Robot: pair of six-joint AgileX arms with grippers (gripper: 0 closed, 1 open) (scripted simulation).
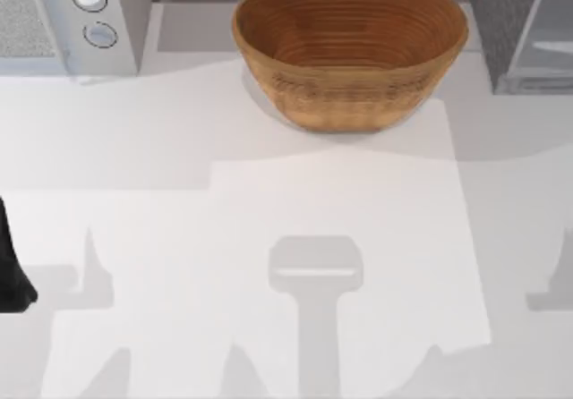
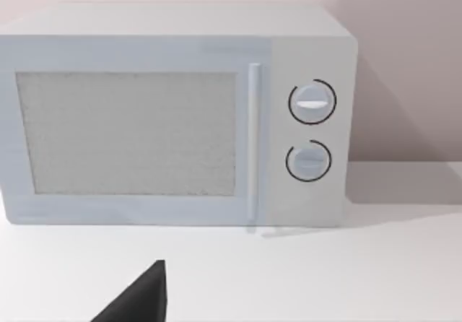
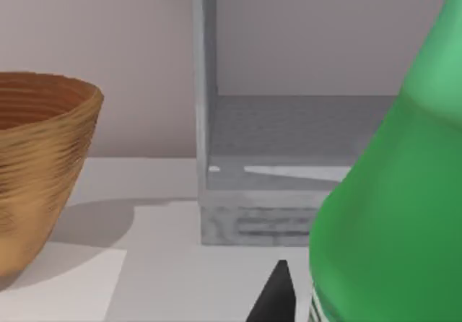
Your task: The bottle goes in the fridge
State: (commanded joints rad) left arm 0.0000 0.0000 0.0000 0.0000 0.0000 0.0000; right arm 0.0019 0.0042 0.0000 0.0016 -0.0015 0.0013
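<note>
Top view. Table (image 1: 269,202): pale surface. Basket (image 1: 351,50): woven brown bowl at the far middle. Microwave (image 1: 85,19): light grey box with two round knobs, far left corner. Fridge (image 1: 519,28): grey cabinet with dark speckled side panel, far right corner, door open and pale interior showing. Left arm (image 1: 13,269): a dark part at the left edge of the table.

Left wrist view. Left gripper: one dark fingertip (image 2: 141,300) over bare table; whether the fingers are open or closed cannot be told. Microwave (image 2: 173,116): straight ahead of the gripper, well apart, door closed, speckled window, vertical handle, two dials stacked beside it. Pale wall behind.

Right wrist view. Bottle (image 3: 397,199): green plastic, very close to the camera, a strip of white-and-green label at its lower part. Right gripper: one dark fingertip (image 3: 276,297) just beside the bottle; whether the fingers clamp the bottle cannot be told. Fridge (image 3: 289,156): ahead of the gripper, open, grey speckled inner floor showing, grille along its base. Basket (image 3: 40,170): off to one side of the fridge, apart from it, standing on the table.
</note>
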